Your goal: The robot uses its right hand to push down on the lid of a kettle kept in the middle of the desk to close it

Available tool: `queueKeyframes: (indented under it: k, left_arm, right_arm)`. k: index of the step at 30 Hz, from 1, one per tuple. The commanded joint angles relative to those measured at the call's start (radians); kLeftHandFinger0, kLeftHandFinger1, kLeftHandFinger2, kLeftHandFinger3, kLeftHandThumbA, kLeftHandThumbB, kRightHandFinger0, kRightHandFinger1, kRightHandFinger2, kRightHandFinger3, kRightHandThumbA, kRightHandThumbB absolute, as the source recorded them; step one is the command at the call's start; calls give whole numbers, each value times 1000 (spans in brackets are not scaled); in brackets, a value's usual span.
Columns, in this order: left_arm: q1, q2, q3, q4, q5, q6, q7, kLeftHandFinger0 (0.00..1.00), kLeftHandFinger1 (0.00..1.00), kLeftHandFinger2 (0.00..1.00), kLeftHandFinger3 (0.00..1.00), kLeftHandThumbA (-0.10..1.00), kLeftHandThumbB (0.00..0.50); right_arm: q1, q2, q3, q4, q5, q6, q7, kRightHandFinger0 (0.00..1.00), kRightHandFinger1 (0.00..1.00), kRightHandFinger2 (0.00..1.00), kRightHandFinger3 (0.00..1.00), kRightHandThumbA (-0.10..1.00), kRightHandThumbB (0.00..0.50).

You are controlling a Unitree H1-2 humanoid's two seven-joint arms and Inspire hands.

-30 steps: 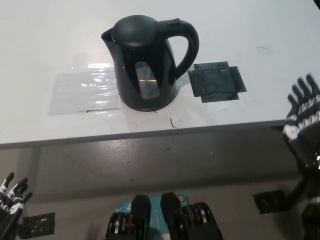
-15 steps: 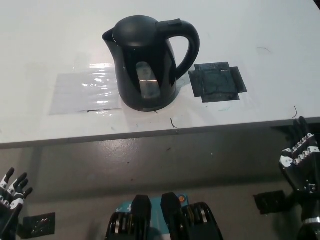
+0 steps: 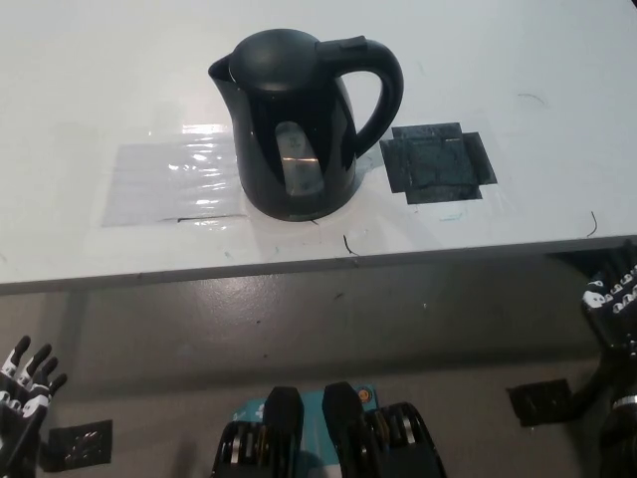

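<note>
The kettle [image 3: 304,124] stands upright on the white desk [image 3: 90,90], well away from the right hand [image 3: 619,299] and up to its left, with its handle turned toward that hand's side. Its lid [image 3: 279,60] looks seated flat on the body, so the closing push appears done, though the seam is too dark to be sure. Between kettle and right hand lies a dark taped patch [image 3: 438,162]; on the kettle's far side is a clear shiny sheet [image 3: 174,179]. The right hand hangs below the desk's front edge at the picture's right margin, touching nothing; it is cut off there, so I cannot tell how its fingers are set. The left hand [image 3: 22,383] rests low at the opposite corner, fingers spread and empty. What is left seems only bringing the arm to rest.
</note>
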Motion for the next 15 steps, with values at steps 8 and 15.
queueKeyframes:
  k: [8,15]
  left_arm:
    - [-6,-1,0,-10,-1,-40,7,1000,1000,945,1000,302,154]
    - [-5,1,-2,-7,1,-46,4,1000,1000,947,1000,312,170]
  right_arm:
    - [2,26,-27,-60,73,68,-8,1000,1000,1000,1000,23,218]
    - [11,34,-29,-85,76,96,-15,1000,1000,1000,1000,12,221]
